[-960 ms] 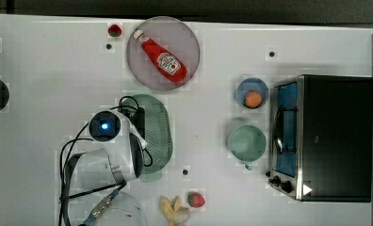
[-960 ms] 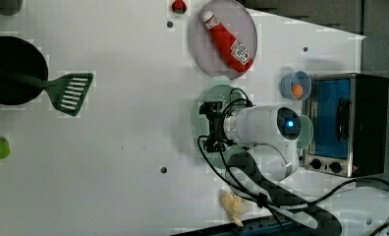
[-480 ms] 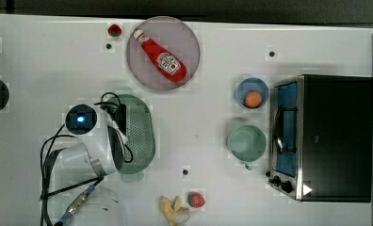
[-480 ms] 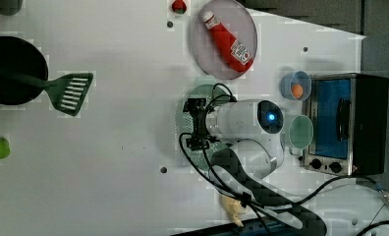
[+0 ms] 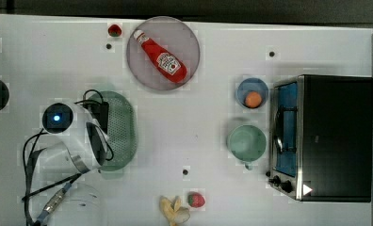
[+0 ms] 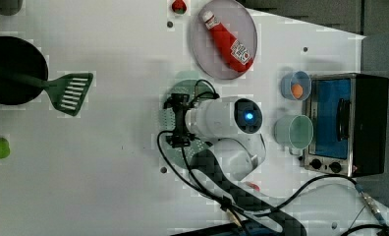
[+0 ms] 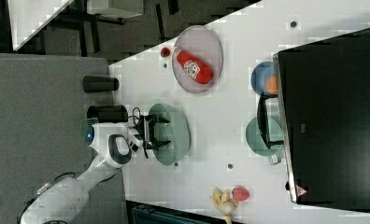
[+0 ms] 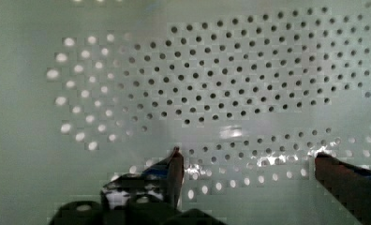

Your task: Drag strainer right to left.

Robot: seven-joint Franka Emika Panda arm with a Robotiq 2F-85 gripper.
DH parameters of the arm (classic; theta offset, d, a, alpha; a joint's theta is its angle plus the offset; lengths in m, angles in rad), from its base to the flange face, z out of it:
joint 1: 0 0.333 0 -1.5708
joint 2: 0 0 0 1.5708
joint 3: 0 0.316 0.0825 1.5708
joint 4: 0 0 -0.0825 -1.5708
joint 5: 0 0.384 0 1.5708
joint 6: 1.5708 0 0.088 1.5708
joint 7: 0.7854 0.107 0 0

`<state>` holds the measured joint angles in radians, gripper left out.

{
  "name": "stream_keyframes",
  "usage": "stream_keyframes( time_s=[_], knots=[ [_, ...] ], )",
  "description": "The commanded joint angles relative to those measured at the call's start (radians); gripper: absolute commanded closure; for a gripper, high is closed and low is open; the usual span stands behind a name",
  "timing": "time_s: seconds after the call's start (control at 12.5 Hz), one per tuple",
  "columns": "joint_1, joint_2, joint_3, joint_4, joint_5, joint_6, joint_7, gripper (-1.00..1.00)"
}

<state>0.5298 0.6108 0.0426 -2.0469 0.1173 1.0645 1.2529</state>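
Observation:
The strainer (image 5: 123, 132) is a pale mint-green oval dotted with small holes, lying at the top view's left of centre, partly under my white arm. My gripper (image 7: 159, 132) reaches down into its bowl from the right view's left. In the wrist view the holed strainer wall (image 8: 230, 84) is close up, and my gripper (image 8: 247, 161) is open, with one dark fingertip (image 8: 175, 166) and the other (image 8: 343, 173) set wide apart against the strainer's inside. Nothing lies between them. In the left view the gripper (image 6: 176, 122) covers most of the strainer (image 6: 185, 81).
A grey plate (image 5: 184, 33) with a ketchup bottle (image 5: 161, 56) lies behind the strainer. At the top view's right are a green cup (image 5: 247, 141), a blue bowl (image 5: 252, 90) and a toaster oven (image 5: 330, 136). A banana (image 5: 175, 209) lies in front. A green spatula (image 6: 69, 91) lies at the left view's left.
My arm and the strainer have slid together toward the top view's left, away from the green cup. The fingers have stayed wide apart.

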Motion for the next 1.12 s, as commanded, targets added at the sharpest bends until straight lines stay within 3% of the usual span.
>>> stream_keyframes(
  time_s=[0.08, 1.12],
  knots=[
    [0.064, 0.02, 0.019, 0.067, 0.001, -0.033, 0.097, -1.0],
    [0.146, 0.097, 0.021, 0.197, 0.067, -0.042, 0.139, -1.0]
  ],
)
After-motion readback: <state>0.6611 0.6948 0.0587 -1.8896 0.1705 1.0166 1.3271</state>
